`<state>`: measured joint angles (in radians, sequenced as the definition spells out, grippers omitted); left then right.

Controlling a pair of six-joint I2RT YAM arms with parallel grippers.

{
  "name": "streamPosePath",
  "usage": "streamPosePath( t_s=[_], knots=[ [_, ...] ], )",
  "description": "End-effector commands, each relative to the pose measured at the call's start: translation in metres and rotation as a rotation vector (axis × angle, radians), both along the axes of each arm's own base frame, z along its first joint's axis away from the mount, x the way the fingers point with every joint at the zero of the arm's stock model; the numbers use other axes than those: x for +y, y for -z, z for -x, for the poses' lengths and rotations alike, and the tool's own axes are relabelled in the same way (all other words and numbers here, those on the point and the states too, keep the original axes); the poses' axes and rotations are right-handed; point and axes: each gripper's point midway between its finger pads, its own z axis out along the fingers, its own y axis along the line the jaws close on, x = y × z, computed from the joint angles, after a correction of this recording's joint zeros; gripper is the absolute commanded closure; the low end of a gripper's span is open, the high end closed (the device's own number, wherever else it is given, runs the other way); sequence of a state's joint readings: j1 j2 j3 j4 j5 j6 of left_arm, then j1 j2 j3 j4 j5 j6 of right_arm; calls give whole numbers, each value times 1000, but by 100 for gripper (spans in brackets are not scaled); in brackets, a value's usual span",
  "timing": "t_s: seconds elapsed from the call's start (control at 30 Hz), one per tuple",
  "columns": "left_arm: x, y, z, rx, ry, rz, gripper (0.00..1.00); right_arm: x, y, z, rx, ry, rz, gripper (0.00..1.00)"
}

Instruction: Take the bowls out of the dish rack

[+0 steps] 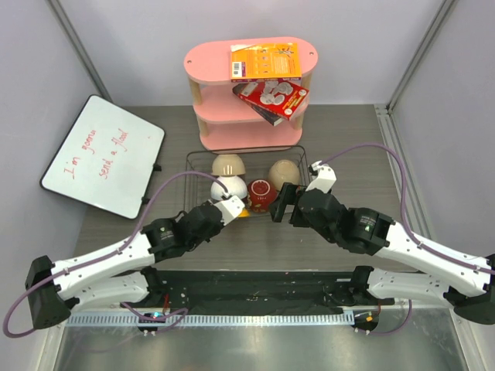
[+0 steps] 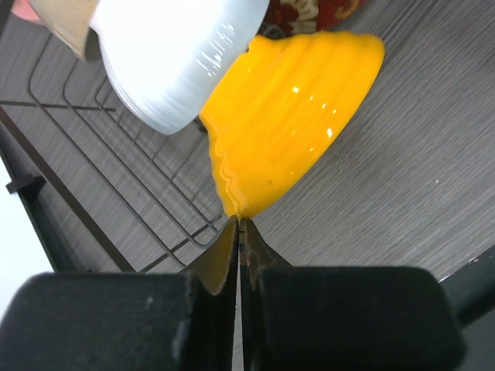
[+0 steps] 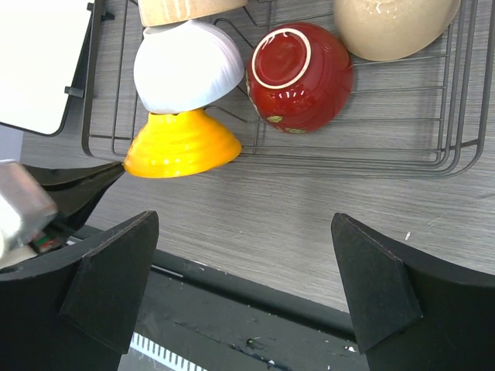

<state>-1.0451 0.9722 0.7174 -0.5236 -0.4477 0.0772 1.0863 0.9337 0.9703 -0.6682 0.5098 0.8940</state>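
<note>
Grasping in hand: yellow bowl (image 2: pixel 294 116), at near-left corner of dish rack (image 3: pixel 462 93) against white bowl (image 2: pixel 178 54), is just at the tips of the shut, empty left gripper (image 2: pixel 238 226); right gripper (image 3: pixel 244 263) is spread. A clean lift is called for.

Red bowl (image 2: pixel 317 11) mostly beyond left-wrist view's edge

Left fingers (image 2: pixel 213 270) pressed tight together; right fingers (image 3: pixel 108 282) spread fully wide apart.

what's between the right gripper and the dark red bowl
Right wrist view: only bare table and the dish rack's near wire rim lie between the open right gripper and the dark red bowl.
</note>
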Motion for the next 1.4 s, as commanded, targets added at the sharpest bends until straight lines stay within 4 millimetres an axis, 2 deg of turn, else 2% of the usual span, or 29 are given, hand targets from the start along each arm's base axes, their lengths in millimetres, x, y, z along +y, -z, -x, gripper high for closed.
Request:
streamPosePath(
  t_s=[0.0,0.03,0.1,0.13,0.2,0.3,0.43,0.53,0.57,0.77,0.93,1.0,1.07,1.17,1.37],
  knots=[
    [-13,-29,-6,-62,-6,138,100,0,-6,-3,-11,21,-31,0],
    [-13,-30,-6,-65,-9,141,100,1,-5,-3,-10,19,-29,0],
    [-13,-32,-6,-65,-12,148,88,1,-6,-3,-12,19,-31,0],
    [-14,-31,-5,-54,-12,148,69,1,-6,-3,-11,19,-30,0],
    [-16,-33,-3,-40,1,154,44,0,-2,-3,-9,23,-19,0],
    [-19,-35,1,-32,20,181,38,-1,8,-3,0,23,1,0],
    [-16,-44,-1,-87,23,224,37,4,11,-7,-9,20,7,0],
    [-18,-42,0,-104,47,251,37,9,10,-9,-20,13,-1,0],
    [-21,-49,0,-132,64,288,37,10,12,-10,-20,13,4,0],
    [-19,-40,2,-131,83,260,36,12,20,-14,-18,6,35,0],
    [-19,-40,-3,-160,66,279,37,15,17,-29,-38,36,-10,0],
    [-20,-40,-4,-165,59,292,37,25,8,-35,-62,21,-57,1],
    [-19,-40,-6,-173,50,290,38,32,11,-43,-71,10,-38,0],
    [-19,-39,-8,-178,41,284,38,41,28,-56,-38,1,6,0],
    [-15,-38,-14,-205,10,259,38,67,56,-66,13,-47,4,0]
  ],
)
